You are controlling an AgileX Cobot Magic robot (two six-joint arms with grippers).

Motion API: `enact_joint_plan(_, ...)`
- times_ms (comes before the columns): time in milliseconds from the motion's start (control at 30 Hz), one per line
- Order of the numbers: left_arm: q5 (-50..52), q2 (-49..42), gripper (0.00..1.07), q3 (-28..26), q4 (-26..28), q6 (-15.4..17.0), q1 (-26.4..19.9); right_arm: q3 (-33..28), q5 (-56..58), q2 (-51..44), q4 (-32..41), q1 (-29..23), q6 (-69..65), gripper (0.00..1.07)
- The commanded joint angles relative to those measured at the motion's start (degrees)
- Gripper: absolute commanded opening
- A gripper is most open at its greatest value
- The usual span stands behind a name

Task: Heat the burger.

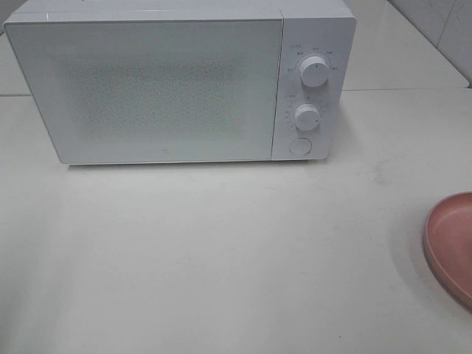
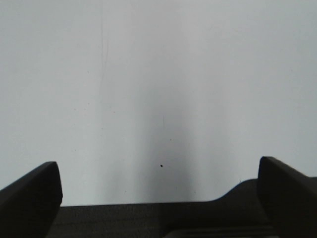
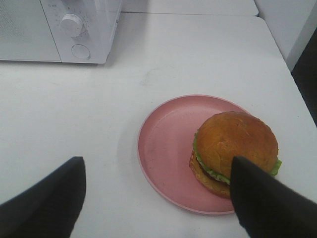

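The burger (image 3: 234, 146), with a golden-brown bun and a frill of green lettuce, sits on the right side of a round pink plate (image 3: 163, 148) in the right wrist view. My right gripper (image 3: 157, 198) hangs above the table, open, its two dark fingers wide apart and nothing between them; one fingertip overlaps the burger's edge in the picture. In the high view only the plate's rim (image 1: 451, 247) shows at the right edge; the burger is out of that view. My left gripper (image 2: 158, 191) is open over bare white table. Neither arm shows in the high view.
A white microwave (image 1: 177, 81) stands at the back of the table with its door shut; two knobs (image 1: 314, 71) and a round button (image 1: 299, 146) are on its right panel. Its corner also appears at the top left of the right wrist view. The table's right edge (image 3: 297, 89) runs near the plate.
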State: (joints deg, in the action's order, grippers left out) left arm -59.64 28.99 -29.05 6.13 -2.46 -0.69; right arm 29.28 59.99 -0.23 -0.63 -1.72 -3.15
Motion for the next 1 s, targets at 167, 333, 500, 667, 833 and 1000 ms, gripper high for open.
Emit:
enact_joint_plan(167, 0.1, -12.3, 1.0, 0.3, -0.5, 0.9, -0.1, -0.1, -0.2, -1.5, 0.1, 0.3, 0.1, 0.76)
enact_joint_plan(333, 0.1, -19.7, 1.0, 0.3, -0.5, 0.9, -0.1, -0.1, -0.2, -1.5, 0.1, 0.3, 0.1, 0.76)
enact_joint_plan(500, 0.1, -29.4, 1.0, 0.3, -0.5, 0.9, -0.1, -0.1, -0.2, -1.5, 0.1, 0.3, 0.1, 0.76)
enact_joint_plan(667, 0.2, -30.5, 1.0, 0.3, -0.4, 0.9, -0.1, -0.1, -0.2, -1.4, 0.1, 0.3, 0.1, 0.76)
enact_joint_plan(833, 0.2, -30.8, 1.0, 0.3, -0.3, 0.9, -0.1, -0.1, -0.2, -1.3, 0.1, 0.3, 0.1, 0.76)
enact_joint_plan(1000, 0.2, -30.8, 1.0, 0.3, -0.3, 0.9, -0.1, -0.1, -0.2, -1.1, 0.1, 0.3, 0.1, 0.76)
